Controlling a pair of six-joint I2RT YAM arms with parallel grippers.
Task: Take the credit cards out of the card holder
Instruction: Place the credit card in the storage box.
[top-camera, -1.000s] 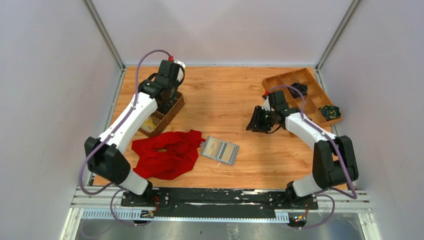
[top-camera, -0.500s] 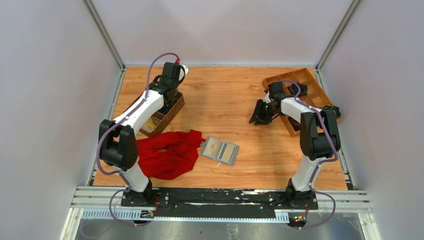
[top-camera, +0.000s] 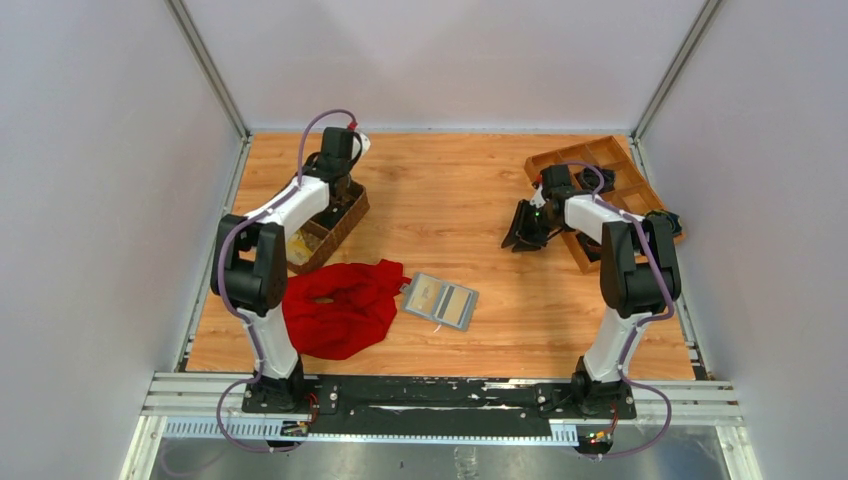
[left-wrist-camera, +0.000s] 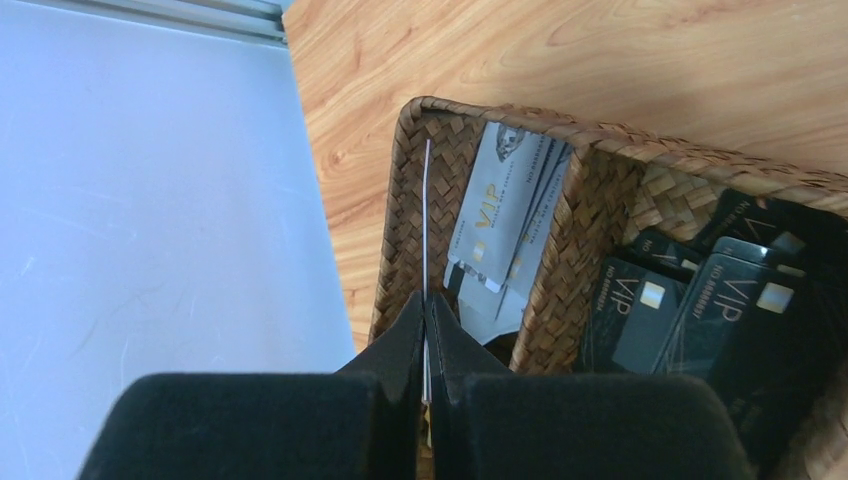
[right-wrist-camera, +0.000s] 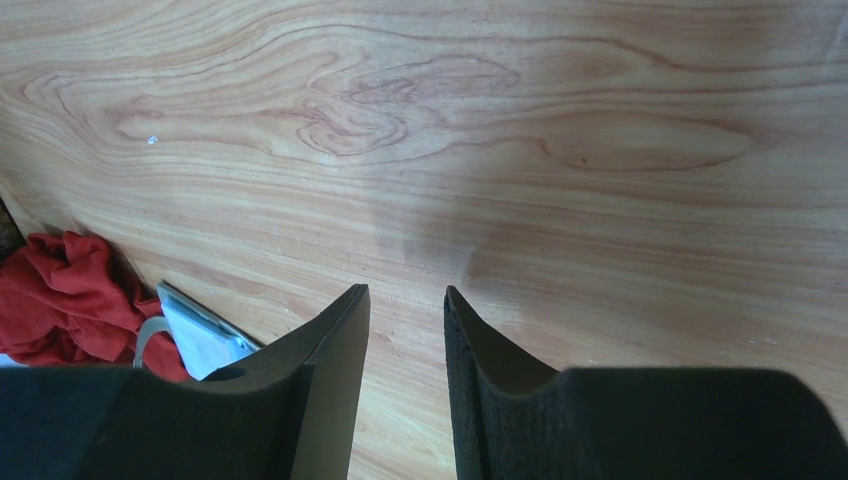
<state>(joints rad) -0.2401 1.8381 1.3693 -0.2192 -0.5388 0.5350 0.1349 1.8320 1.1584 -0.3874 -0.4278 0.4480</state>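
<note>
The grey card holder (top-camera: 441, 300) lies open on the table's near middle, with tan credit cards (top-camera: 458, 306) in its slots. Its corner shows in the right wrist view (right-wrist-camera: 200, 336). My left gripper (left-wrist-camera: 426, 300) is shut on a thin card (left-wrist-camera: 427, 215), seen edge-on, held over the left compartment of the dark wicker basket (left-wrist-camera: 600, 195). In the top view the left gripper (top-camera: 337, 192) is over the basket (top-camera: 352, 215) at the far left. My right gripper (right-wrist-camera: 405, 292) is open and empty over bare wood, right of and beyond the holder (top-camera: 522, 236).
Grey VIP cards (left-wrist-camera: 505, 215) and black VIP cards (left-wrist-camera: 700, 300) lie in the basket's compartments. A red cloth (top-camera: 335, 305) lies left of the holder, touching its tab. A wooden divided tray (top-camera: 560, 158) stands at the far right. The side wall is close to the basket's left.
Both grippers have moved down. The left gripper stays over the basket with the card. The right gripper has shifted slightly right and back, still open.
</note>
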